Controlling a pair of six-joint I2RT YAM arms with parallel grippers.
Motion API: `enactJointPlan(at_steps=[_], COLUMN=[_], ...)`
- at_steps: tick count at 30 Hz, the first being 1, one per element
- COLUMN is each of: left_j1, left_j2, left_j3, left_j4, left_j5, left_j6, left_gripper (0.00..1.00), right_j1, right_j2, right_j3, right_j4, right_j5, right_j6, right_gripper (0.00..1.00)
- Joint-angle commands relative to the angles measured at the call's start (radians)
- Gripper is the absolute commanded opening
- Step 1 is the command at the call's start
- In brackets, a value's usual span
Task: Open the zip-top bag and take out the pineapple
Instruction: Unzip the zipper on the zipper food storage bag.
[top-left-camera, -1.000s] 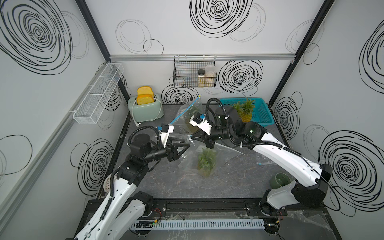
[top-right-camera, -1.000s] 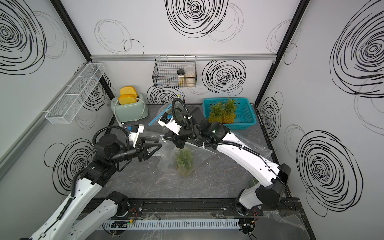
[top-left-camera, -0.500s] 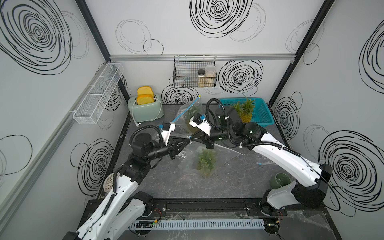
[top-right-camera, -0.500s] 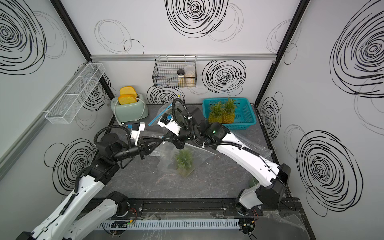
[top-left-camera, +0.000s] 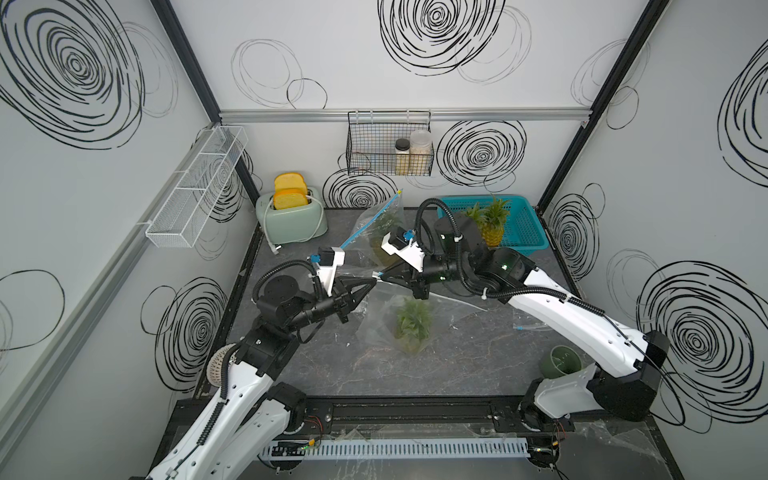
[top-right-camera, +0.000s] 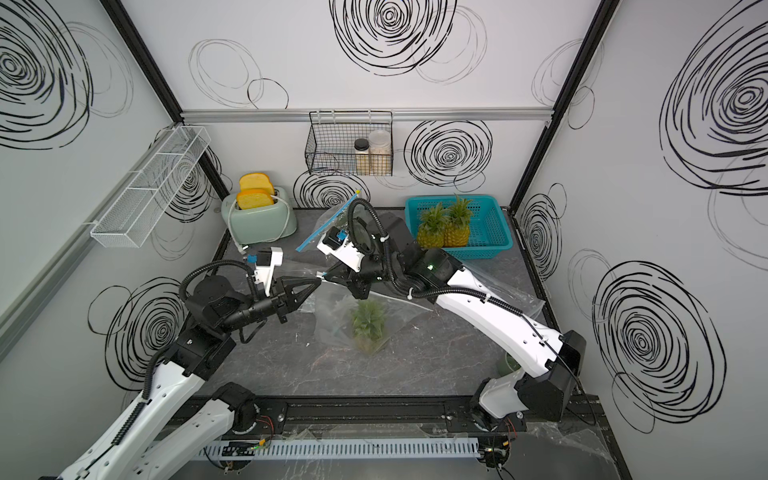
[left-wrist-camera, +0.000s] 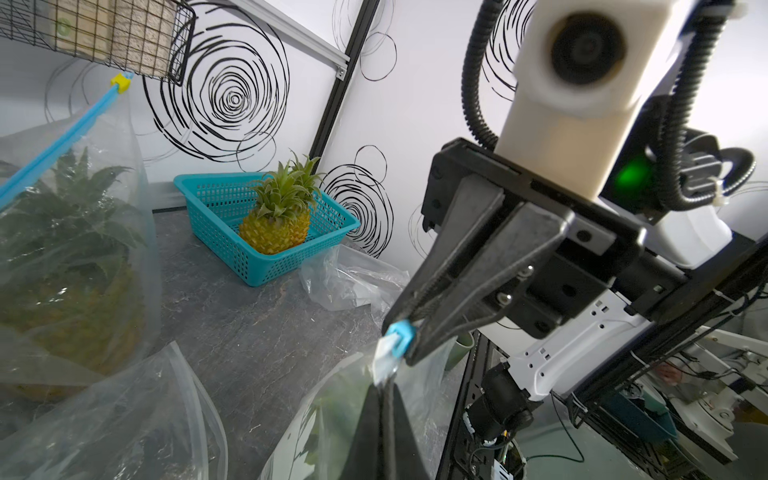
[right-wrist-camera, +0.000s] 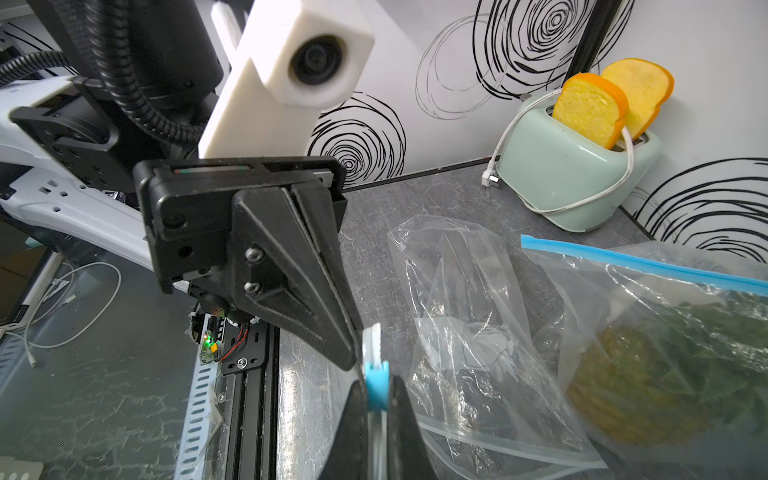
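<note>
No legible text, brand, number or sign is being shown in any view; the label on the jar (left-wrist-camera: 62, 27) in the wire basket (left-wrist-camera: 124, 45) is too blurred to be read.

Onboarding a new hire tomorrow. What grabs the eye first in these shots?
Mid-table, the left gripper and right gripper meet tip to tip, jaws shut on the top edge of a clear zip-top bag holding a pineapple. Behind, a teal basket holds more pineapples, and a mint toaster shows yellow toast.
</note>
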Motion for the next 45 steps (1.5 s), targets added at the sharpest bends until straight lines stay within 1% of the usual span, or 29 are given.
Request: enactJointPlan(at_steps=[1,11,18,24,29,34,36,41,45], left_j1=[0.015,0.024,0.038,0.056,0.082,0.115,0.133,0.171,0.198], left_j2=[-0.028,-0.054,-0.097,-0.094,-0.052,-0.015,0.000,0.033,0.060], left_j3=[-0.005,-0.026,-0.050,-0.055,-0.030,0.002,0.025,0.074,0.086], left_j4=[0.054,0.050,0.016,0.014,0.019,0.029,0.027,0.030,0.046], left_j5=[-0.108,-0.214,-0.379,-0.486,-0.525,-0.557,-0.566,-0.562,-0.544], left_j6=[-0.020,-0.033,-0.034,-0.014,0.012,0.033,0.074,0.106,0.113], left_gripper=[0.00,0.00,0.00,0.00,0.00,0.00,0.00,0.00,0.00], right_j1=[-0.041,-0.089,-0.149,-0.161,-0.161,-0.161,-0.161,-0.161,-0.160], right_j2=[-0.062,-0.151,-0.276,-0.386,-0.456,-0.490,-0.504,-0.527,-0.547], right_j3=[-0.027,-0.120,-0.201,-0.257,-0.304,-0.322,-0.333,-0.354,-0.372], right_j4=[-0.037,-0.053,-0.076,-0.108,-0.119,-0.145,-0.146,-0.151,-0.157], right_j5=[0.026,0.048,0.100,0.144,0.149,0.155,0.154,0.151,0.139], right_j6=[0.007,0.018,0.061,0.109,0.133,0.139,0.135,0.130,0.130], right_gripper=[0.04,0.04,0.04,0.04,0.04,0.04,0.04,0.04,0.04])
